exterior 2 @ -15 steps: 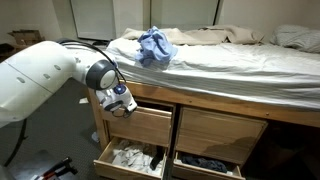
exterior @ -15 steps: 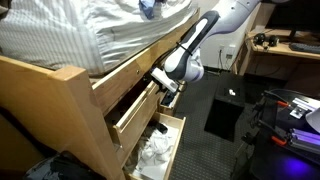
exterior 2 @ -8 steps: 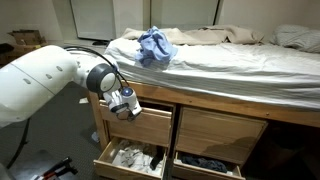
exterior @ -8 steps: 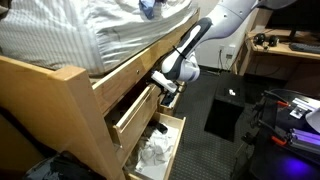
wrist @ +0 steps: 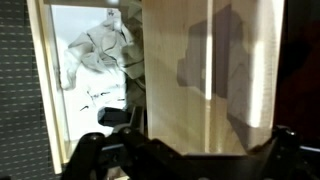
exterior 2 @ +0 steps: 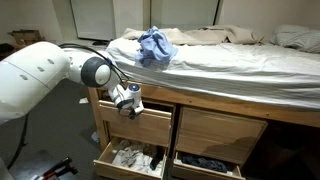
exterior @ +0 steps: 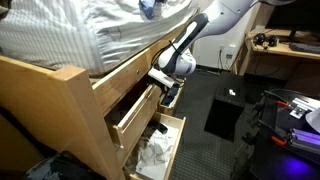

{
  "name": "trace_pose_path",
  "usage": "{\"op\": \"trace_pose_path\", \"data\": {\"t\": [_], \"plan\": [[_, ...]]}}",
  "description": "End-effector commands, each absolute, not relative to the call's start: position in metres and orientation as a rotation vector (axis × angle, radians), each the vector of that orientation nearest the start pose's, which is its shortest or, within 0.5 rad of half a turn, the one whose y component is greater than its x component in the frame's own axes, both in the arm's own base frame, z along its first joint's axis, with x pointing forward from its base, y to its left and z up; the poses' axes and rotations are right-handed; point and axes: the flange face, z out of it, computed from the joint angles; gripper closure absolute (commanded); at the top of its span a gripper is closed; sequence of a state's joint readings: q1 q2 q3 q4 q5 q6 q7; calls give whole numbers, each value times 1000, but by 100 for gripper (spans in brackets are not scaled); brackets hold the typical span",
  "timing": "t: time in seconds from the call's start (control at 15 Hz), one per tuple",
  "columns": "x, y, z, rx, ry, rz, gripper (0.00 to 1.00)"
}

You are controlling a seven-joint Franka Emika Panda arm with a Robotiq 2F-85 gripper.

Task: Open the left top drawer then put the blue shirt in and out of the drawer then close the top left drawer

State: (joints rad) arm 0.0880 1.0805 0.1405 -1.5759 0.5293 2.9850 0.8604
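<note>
A: Drawers under the bed (exterior 2: 230, 72)?
B: Four counted; left top drawer (exterior 2: 150, 128) pulled slightly out, both lower drawers open.
A: Shirts?
B: One blue shirt (exterior 2: 153, 46), crumpled atop the bedding. One claw (exterior 2: 130, 102), spread apart, at that drawer's top edge.

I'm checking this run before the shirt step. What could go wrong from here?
1. The top drawer is only partly out, with the open end effector at its upper edge. The gap may be too tight for the shirt.
2. The bottom drawer stands open below, holding white clothes. A dropped shirt could land there.
3. The shirt lies bunched on the bedding, so a grasp might catch both.
</note>
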Motion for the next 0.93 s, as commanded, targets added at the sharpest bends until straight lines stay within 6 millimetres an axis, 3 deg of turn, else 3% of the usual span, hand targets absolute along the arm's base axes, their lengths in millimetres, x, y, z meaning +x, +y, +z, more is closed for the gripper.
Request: {"op": "trace_pose_path", "data": {"t": [0.0,0.53,0.87], "plan": [[667,101,39,-2271,1790,-57,0],[650,126,65,-2365,2207,113,0],[619,147,69,-2406,2445,370,0]]}}
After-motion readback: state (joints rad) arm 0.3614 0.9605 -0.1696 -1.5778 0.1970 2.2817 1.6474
